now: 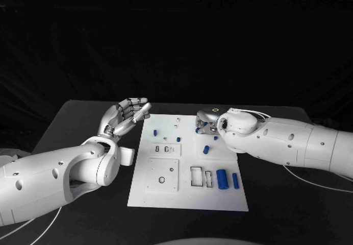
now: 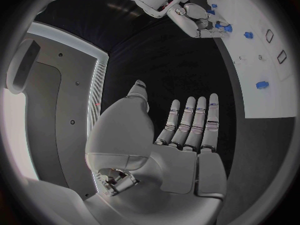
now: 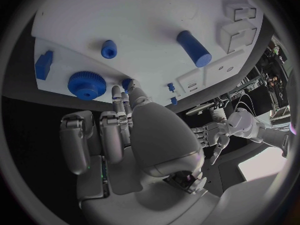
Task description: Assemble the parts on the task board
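Note:
The white task board (image 1: pixel 187 196) lies in the middle of the black table. My right hand (image 1: pixel 207 122) reaches over its far right part. Its thumb and a finger pinch a small blue part (image 3: pixel 127 83) that sits on the board (image 3: pixel 144 20); the other fingers are curled in. Close to that hand lie a blue knurled disc (image 3: pixel 87 84), a small blue peg (image 3: pixel 109 49), a blue block (image 3: pixel 43 65) and a blue cylinder (image 3: pixel 194 48). My left hand (image 1: pixel 129 115) hovers beside the board's far left corner, fingers close together and slightly curled, holding nothing.
More blue parts lie on the board: one near the far left (image 1: pixel 155 132), one mid-board (image 1: pixel 206 149), and two cylinders side by side at the near right (image 1: pixel 221 179). White raised blocks with slots (image 1: pixel 166 149) and a square plate (image 1: pixel 161 175) stand on the board's left half.

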